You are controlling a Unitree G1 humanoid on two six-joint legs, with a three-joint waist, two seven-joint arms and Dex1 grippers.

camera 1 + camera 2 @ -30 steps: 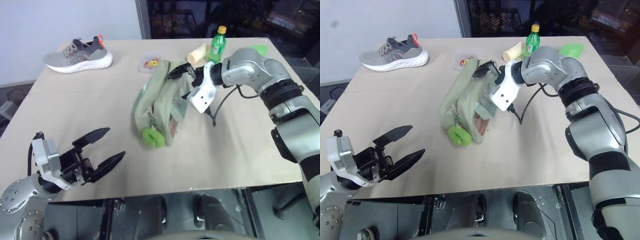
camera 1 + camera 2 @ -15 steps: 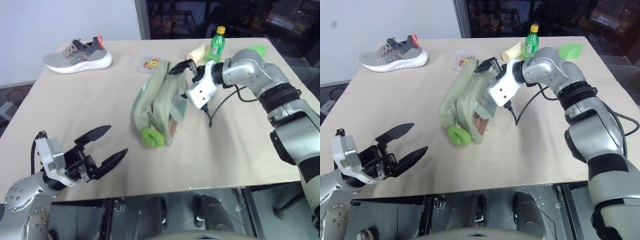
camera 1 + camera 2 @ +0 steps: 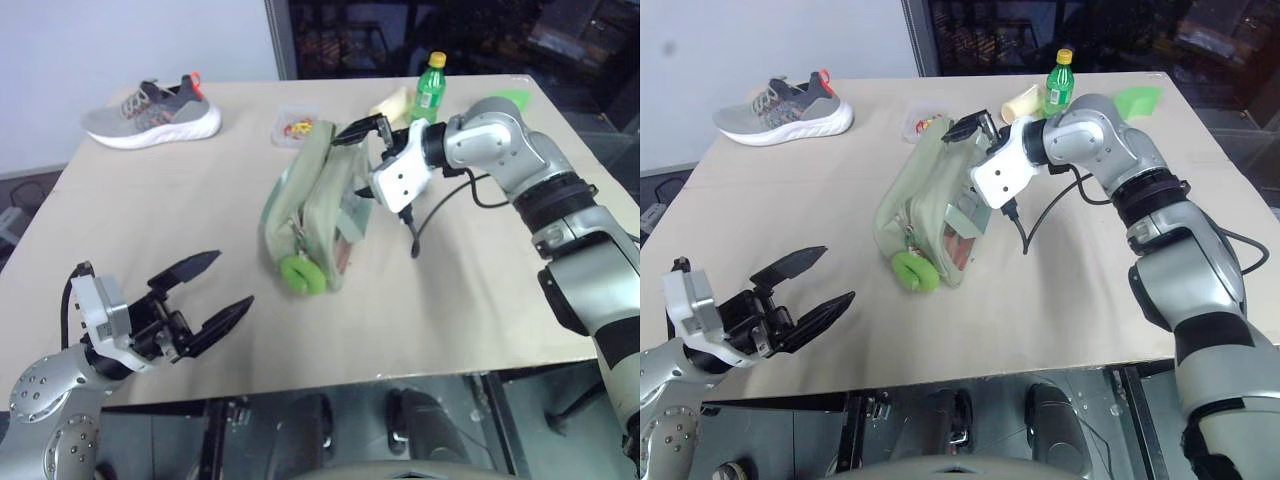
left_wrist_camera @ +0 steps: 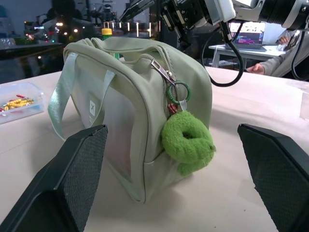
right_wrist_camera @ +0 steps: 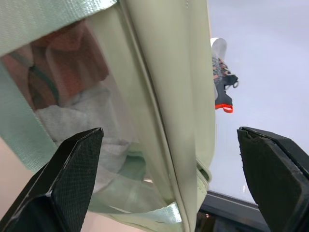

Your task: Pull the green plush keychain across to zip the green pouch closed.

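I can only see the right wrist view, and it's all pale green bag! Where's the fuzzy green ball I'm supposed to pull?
Observer: The small lime-green fuzzy plush keychain hangs at the near end of the pale sage-green fabric pouch, the end away from your right claw.
Operator: Is my other claw holding it?
Observer: No. The left claw is open and empty, apart from the pouch, near the tan table's front edge.
Operator: What's behind the bag?
Observer: A green plastic bottle with a yellow cap stands beyond it.
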